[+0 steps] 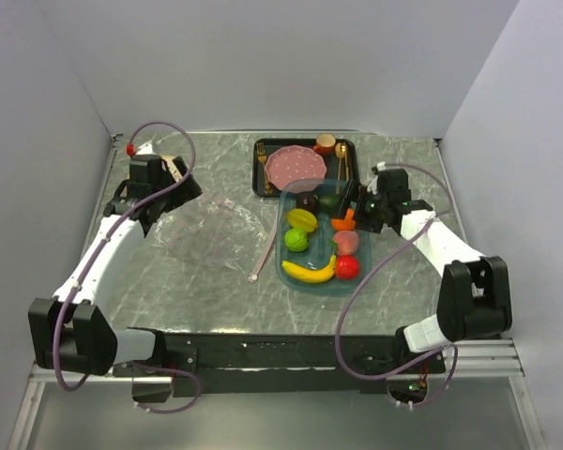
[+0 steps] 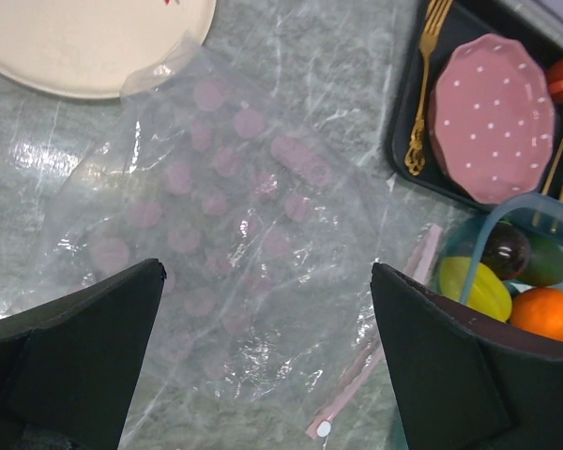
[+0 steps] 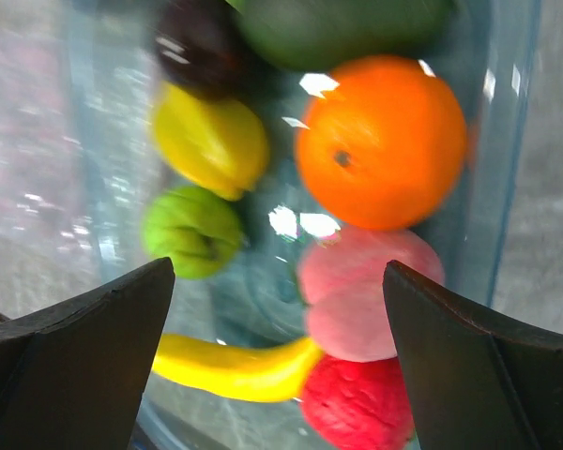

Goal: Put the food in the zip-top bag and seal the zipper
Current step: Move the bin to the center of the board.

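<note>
The zip-top bag (image 1: 211, 234) lies flat and crinkled on the marble table, left of a blue tray (image 1: 281, 262). Its pink zipper (image 1: 260, 258) runs along the edge nearest the tray. My left gripper (image 2: 267, 270) hovers open over the bag (image 2: 235, 216), with the zipper (image 2: 375, 356) beside its right finger. The food sits in the tray: banana (image 3: 235, 366), strawberry (image 3: 357, 408), peach (image 3: 366, 295), orange (image 3: 380, 141), lime (image 3: 190, 230), starfruit (image 3: 206, 141) and a dark fruit (image 3: 197, 47). Above them my right gripper (image 3: 280, 267) stands open, holding nothing.
A black tray (image 1: 260, 178) at the back holds a pink dotted plate (image 1: 291, 166), gold cutlery (image 2: 422, 94) and a small orange cup (image 1: 326, 143). A white plate (image 2: 84, 37) lies beyond the bag. Grey walls close in the table at left, right and back.
</note>
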### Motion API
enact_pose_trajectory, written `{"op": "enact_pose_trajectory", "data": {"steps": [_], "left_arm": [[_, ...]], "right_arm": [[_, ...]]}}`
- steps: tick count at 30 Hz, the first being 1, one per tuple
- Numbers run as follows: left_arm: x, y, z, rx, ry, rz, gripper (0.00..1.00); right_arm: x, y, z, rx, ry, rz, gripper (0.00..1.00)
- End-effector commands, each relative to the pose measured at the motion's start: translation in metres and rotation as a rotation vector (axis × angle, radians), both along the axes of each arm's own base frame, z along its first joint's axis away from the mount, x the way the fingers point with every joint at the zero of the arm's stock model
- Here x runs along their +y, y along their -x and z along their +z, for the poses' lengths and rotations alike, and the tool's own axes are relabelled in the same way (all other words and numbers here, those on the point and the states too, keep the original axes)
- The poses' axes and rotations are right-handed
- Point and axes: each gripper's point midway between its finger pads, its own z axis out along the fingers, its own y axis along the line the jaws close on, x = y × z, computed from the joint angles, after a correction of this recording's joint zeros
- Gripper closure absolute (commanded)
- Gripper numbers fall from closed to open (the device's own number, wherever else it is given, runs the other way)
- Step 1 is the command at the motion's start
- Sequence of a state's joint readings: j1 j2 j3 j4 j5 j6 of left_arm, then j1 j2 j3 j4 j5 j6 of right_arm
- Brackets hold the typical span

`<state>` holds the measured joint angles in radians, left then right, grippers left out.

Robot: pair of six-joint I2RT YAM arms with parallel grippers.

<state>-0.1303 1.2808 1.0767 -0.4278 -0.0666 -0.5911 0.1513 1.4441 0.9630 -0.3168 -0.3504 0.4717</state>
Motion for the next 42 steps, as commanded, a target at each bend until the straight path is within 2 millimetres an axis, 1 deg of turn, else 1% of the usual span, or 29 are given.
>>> {"op": "enact_pose_trajectory", "data": {"steps": [1,2,4,5,6,7,9,10,13,16,19,20,23,24,26,27,28,30,31,33,34,35,36,37,38,39,40,41,42], "left_arm": [[-0.002,0.001,0.029,-0.1,0.008,-0.03,0.01],[-0.002,0.002,0.03,-0.1,0.004,-0.031,0.01],[-0.001,0.003,0.028,-0.094,-0.003,-0.036,0.01],[-0.001,0.003,0.029,-0.096,-0.004,-0.032,0.01],[-0.002,0.004,0.027,-0.094,0.0,-0.033,0.01],[-0.003,0.004,0.028,-0.097,0.003,-0.038,0.01],[-0.004,0.004,0.026,-0.098,0.012,-0.044,0.01],[-0.005,0.004,0.026,-0.097,0.016,-0.047,0.01],[-0.006,0.003,0.026,-0.093,0.017,-0.048,0.01],[-0.007,0.002,0.026,-0.095,0.023,-0.051,0.01],[-0.009,0.002,0.026,-0.094,0.034,-0.053,0.01],[-0.009,0.002,0.026,-0.094,0.034,-0.053,0.01],[-0.009,0.001,0.026,-0.1,0.036,-0.053,0.01],[-0.011,0.002,0.026,-0.099,0.043,-0.063,0.0],[-0.011,0.003,0.024,-0.09,0.042,-0.061,0.01],[-0.01,0.003,0.023,-0.089,0.041,-0.061,0.01],[-0.01,0.003,0.023,-0.09,0.042,-0.061,0.01],[-0.01,0.004,0.023,-0.094,0.044,-0.06,0.01],[-0.011,0.003,0.023,-0.096,0.046,-0.062,0.01],[-0.013,0.002,0.024,-0.101,0.054,-0.066,0.01],[-0.014,0.002,0.023,-0.099,0.057,-0.07,0.01],[-0.014,0.002,0.022,-0.097,0.061,-0.071,0.01],[-0.015,0.001,0.024,-0.1,0.063,-0.075,0.01],[-0.016,0.001,0.025,-0.1,0.065,-0.079,0.01],[-0.017,0.001,0.027,-0.103,0.063,-0.084,0.01],[-0.017,0.002,0.029,-0.104,0.057,-0.09,0.01],[-0.017,0.003,0.031,-0.108,0.055,-0.096,0.01],[-0.016,0.003,0.032,-0.112,0.047,-0.101,0.01],[-0.016,0.004,0.033,-0.116,0.045,-0.1,0.01]], "right_arm": [[-0.007,0.001,-0.012,0.015,0.004,-0.031,0.0],[-0.009,0.003,-0.019,0.049,0.011,-0.034,0.0],[-0.017,0.001,-0.027,0.075,0.05,-0.047,0.0],[-0.021,0.005,-0.037,0.123,0.076,-0.057,0.0],[-0.026,0.004,-0.04,0.131,0.093,-0.064,0.0],[-0.036,0.004,-0.045,0.141,0.128,-0.099,0.0],[-0.05,0.004,-0.05,0.15,0.146,-0.141,0.0],[-0.06,0.002,-0.05,0.149,0.152,-0.173,0.0],[-0.077,-0.004,-0.044,0.124,0.153,-0.226,0.0],[-0.081,-0.011,-0.032,0.092,0.15,-0.235,0.0],[-0.095,-0.017,-0.022,0.066,0.203,-0.3,0.0],[-0.11,-0.02,-0.019,0.061,0.205,-0.351,0.0],[-0.124,-0.025,-0.015,0.052,0.203,-0.412,0.0],[-0.134,-0.028,-0.012,0.048,0.204,-0.445,0.0],[-0.141,-0.031,-0.009,0.039,0.193,-0.467,0.0],[-0.146,-0.034,-0.004,0.025,0.188,-0.475,0.0],[-0.146,-0.037,0.0,0.009,0.189,-0.464,0.0],[-0.141,-0.042,0.015,-0.039,0.188,-0.407,0.0],[-0.127,-0.043,0.022,-0.055,0.136,-0.349,0.0],[-0.105,-0.043,0.04,-0.107,0.073,-0.268,0.0],[-0.08,-0.039,0.047,-0.124,0.052,-0.196,0.0],[-0.067,-0.035,0.058,-0.153,0.053,-0.162,0.0],[-0.049,-0.031,0.065,-0.17,0.058,-0.107,0.0],[-0.035,-0.025,0.068,-0.169,0.063,-0.072,0.0],[-0.017,-0.012,0.068,-0.15,0.085,-0.029,0.0],[-0.013,-0.004,0.065,-0.124,0.087,-0.025,0.0],[-0.009,0.006,0.07,-0.134,0.078,-0.016,0.0],[-0.004,0.02,0.056,-0.109,0.075,0.006,0.0],[-0.002,0.026,0.056,-0.113,0.066,0.009,0.0]]}}
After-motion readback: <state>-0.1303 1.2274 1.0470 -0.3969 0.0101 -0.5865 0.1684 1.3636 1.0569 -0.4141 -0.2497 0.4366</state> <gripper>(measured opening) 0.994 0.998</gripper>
